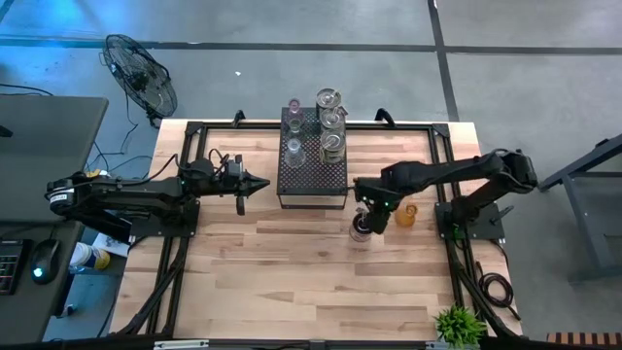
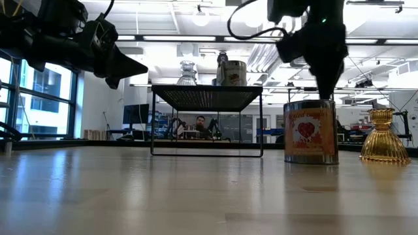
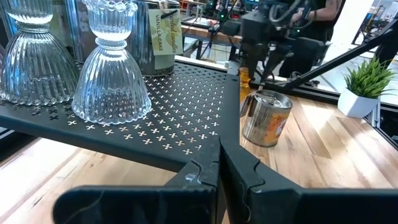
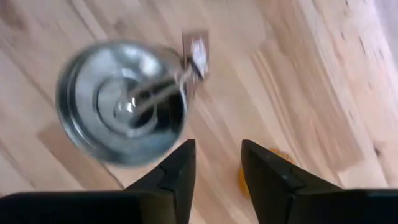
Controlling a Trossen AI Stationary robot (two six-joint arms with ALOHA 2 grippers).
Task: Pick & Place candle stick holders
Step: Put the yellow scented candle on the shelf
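Your right gripper (image 4: 217, 165), spread, hovers above the tin (image 2: 311, 131); descending off-centre could tip it toward the amber holder (image 2: 384, 136) beside it. Left gripper (image 1: 242, 186) is pressed together.

Dark jointed arms (image 1: 126, 194), black cables (image 1: 491, 282)

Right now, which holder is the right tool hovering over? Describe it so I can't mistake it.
Start at the black perforated stand mid-table; off its front right corner, under the open right tool, stands a silvery candle tin. Unlike the amber glass holder beside it, it is a plain metal cylinder with an orange heart label and a hanging paper tag.
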